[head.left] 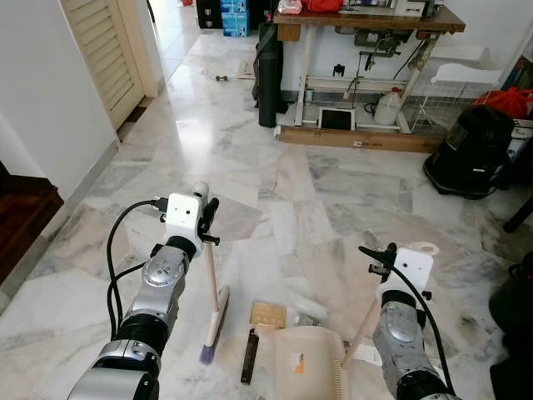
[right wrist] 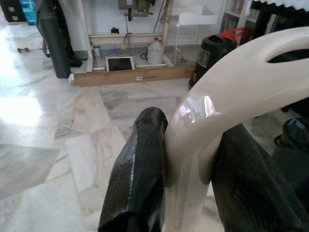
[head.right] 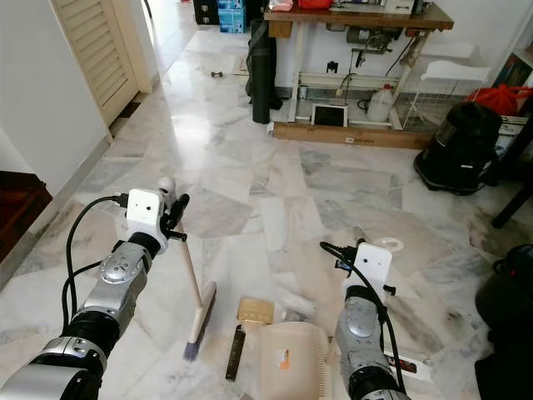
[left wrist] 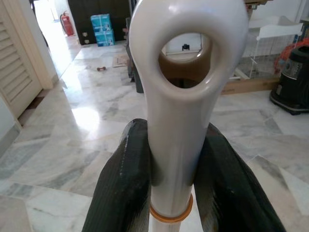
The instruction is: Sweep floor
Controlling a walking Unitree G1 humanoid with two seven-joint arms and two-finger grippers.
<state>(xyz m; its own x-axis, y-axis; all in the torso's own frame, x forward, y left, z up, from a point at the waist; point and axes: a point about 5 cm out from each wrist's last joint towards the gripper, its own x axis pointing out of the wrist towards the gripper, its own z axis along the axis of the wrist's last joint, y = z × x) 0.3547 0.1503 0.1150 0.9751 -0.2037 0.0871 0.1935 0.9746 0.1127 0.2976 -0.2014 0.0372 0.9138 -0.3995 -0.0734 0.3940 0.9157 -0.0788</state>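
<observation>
left eye view: the left gripper (head.left: pixel 208 218) is clamped around the cream handle of a small broom (head.left: pixel 212 310), which stands nearly upright with its bristles on the marble floor (head.left: pixel 250 167). just beside the bristles lies a dark strip (head.left: pixel 249 356), then a small brown card (head.left: pixel 268 314) and a crumpled bit of clear wrap (head.left: pixel 310 308). the cream dustpan (head.left: pixel 306 362) sits on the floor between the arms, and its handle runs up toward the right gripper (head.left: pixel 379 260).

right eye view: same layout. further back there's a workbench (head.right: pixel 358 17), a black vacuum (head.right: pixel 454 148) and a louvred door (head.right: pixel 92 50).

left wrist view: both black fingers (left wrist: pixel 128 188) squeeze the broom handle just below its hanging loop.

right wrist view: the fingers (right wrist: pixel 137 179) are closed on the dustpan's curved cream handle.
</observation>
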